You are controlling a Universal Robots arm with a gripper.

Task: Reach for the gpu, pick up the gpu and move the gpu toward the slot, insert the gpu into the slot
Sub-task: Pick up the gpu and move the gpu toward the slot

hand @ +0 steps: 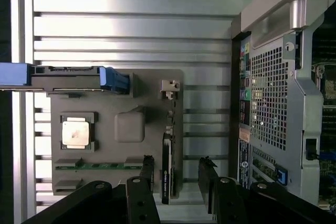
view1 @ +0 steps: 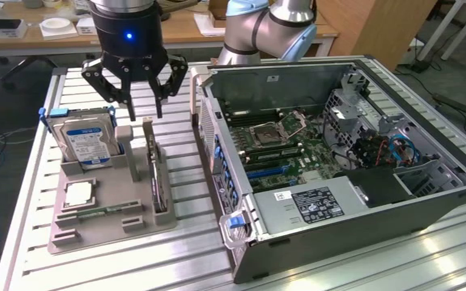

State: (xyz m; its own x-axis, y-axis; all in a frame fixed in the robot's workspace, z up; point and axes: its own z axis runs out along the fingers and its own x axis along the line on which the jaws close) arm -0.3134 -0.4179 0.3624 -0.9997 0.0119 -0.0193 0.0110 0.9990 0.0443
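The gpu (view1: 157,177) is a thin dark card standing on its long edge in a groove of the grey holder tray (view1: 128,230), with its silvery bracket (view1: 146,131) at the far end. My gripper (view1: 145,114) hangs open just above the bracket end and holds nothing. In the wrist view the gpu (hand: 166,174) runs edge-on between the two black fingertips (hand: 147,165), closer to that one; the gripper (hand: 176,167) does not touch it. The slot (view1: 267,173) is a blue strip on the green motherboard (view1: 298,148) inside the open computer case.
The tray (hand: 149,85) also carries a blue-labelled hard drive (view1: 87,142), a square processor (view1: 79,194) and a green memory stick (view1: 99,212). The open case (view1: 354,206) stands at the exterior view's right; its perforated rear wall (hand: 273,93) is close beside the tray. A slatted metal table (view1: 184,267) lies beneath.
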